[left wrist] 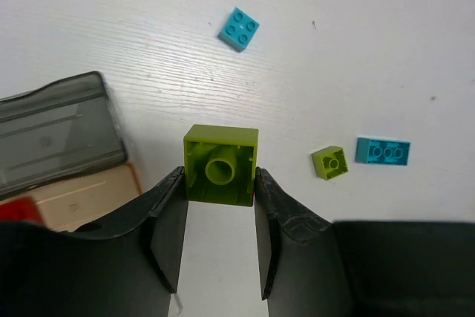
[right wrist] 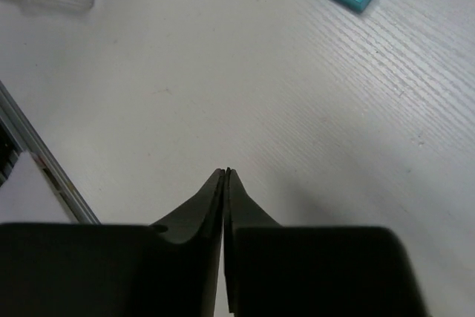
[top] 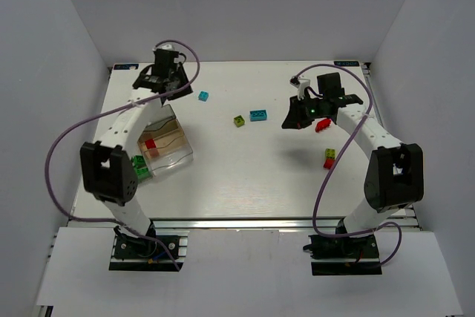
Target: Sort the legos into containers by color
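Observation:
My left gripper (left wrist: pixel 220 183) is shut on a lime green lego (left wrist: pixel 221 163), held by its sides with the hollow underside facing the camera. In the top view it (top: pixel 169 83) hangs above the table's far left, just beyond the clear container (top: pixel 178 155), which holds a red lego (top: pixel 151 142). Green legos (top: pixel 139 165) show at the container's near left end. My right gripper (right wrist: pixel 225 174) is shut with nothing between its fingers, above bare table. A red lego (top: pixel 323 125) lies just right of it (top: pixel 292 122).
Loose on the table are a small cyan lego (top: pixel 203 96), a lime one (top: pixel 239 120), a long cyan one (top: pixel 258 115) and a red-and-lime stack (top: pixel 329 157). White walls enclose the table on the left, back and right.

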Controlling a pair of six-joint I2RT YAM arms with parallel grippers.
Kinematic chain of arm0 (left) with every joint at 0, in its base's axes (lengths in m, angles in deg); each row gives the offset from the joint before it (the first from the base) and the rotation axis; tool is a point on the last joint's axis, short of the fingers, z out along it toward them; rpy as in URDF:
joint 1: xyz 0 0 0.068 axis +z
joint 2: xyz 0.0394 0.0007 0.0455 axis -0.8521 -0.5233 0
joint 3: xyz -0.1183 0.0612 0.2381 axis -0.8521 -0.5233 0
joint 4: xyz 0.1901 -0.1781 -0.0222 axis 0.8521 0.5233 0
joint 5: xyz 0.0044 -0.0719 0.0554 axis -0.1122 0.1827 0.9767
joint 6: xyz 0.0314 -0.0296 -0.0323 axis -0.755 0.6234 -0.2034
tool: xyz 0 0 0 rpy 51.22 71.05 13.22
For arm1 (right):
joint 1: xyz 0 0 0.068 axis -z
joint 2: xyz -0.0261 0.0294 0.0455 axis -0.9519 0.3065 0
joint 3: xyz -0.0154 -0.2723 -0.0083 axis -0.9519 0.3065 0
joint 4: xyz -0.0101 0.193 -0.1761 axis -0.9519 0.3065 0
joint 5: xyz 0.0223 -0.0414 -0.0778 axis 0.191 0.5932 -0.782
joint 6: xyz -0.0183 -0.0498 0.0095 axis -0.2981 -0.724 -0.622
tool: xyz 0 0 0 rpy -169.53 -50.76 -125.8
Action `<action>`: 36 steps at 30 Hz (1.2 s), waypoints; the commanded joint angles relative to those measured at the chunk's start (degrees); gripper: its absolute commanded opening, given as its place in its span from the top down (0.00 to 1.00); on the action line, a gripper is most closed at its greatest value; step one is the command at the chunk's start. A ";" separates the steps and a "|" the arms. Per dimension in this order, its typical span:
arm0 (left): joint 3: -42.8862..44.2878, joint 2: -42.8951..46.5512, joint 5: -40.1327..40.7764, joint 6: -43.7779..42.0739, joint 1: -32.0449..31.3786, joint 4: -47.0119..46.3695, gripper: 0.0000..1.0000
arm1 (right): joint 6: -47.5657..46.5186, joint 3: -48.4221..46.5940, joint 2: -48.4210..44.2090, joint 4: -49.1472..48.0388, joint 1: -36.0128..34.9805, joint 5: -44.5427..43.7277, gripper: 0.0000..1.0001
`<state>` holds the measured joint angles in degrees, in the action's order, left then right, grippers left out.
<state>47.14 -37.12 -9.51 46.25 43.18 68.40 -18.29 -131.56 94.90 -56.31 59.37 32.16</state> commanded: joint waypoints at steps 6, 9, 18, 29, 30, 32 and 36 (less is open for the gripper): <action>-10.90 7.82 1.48 4.09 8.22 2.69 1.00 | -3.87 -1.75 0.15 1.71 -0.14 1.21 1.00; -11.26 7.48 2.01 4.00 9.90 2.08 1.00 | -4.66 -2.37 0.68 2.33 0.03 0.51 1.00; -9.67 0.89 3.24 1.36 13.85 1.90 0.94 | -5.45 -1.23 -0.11 2.68 -0.06 -0.63 0.84; -10.03 -1.41 3.16 1.54 15.53 0.67 0.43 | -6.77 -1.93 -0.29 3.56 -0.06 -1.78 0.64; -9.94 -1.32 3.24 1.54 15.53 0.67 0.38 | -6.86 -2.10 -0.11 3.56 -0.14 -1.78 0.63; -9.59 -1.14 3.07 1.45 15.53 0.76 0.31 | -6.86 -2.28 -0.02 3.74 -0.06 -1.95 0.58; -9.50 -0.18 2.02 1.54 15.53 0.58 0.28 | -7.21 -2.37 -0.11 3.82 -0.06 -2.04 0.52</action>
<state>35.77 -39.72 -7.09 47.89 58.45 69.75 -24.35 -131.71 95.21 -53.14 59.37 30.24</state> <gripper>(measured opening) 0.713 0.472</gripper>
